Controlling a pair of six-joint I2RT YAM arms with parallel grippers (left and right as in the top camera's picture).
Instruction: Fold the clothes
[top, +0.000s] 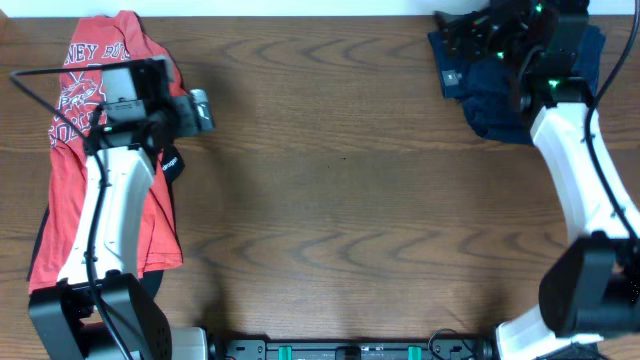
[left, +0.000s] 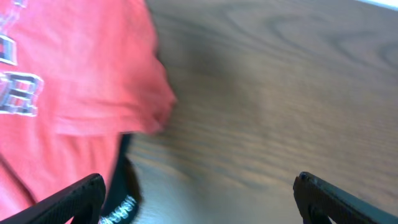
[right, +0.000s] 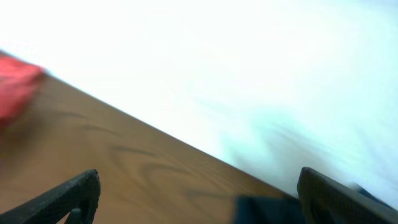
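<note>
Hovering empty: left fingers spread wide at the 3 o'clock edge of red T-shirt, desk 9 o'clock. Right fingers wide, empty, by navy garment at 1 o'clock. Both look like limp, light cloth; pinch hems or corners.

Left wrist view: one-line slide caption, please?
Open left fingers above brown wooden table, beside sleeve of red printed T-shirt, black garment peeking out underneath.

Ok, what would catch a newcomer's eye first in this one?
The red shirt with white lettering, spread down the left side of the brown table, stands out most. Next is the crumpled navy garment in the top right corner of the overhead view. The left hand hangs open at the shirt's edge, and the right hand is open by the navy garment.
</note>
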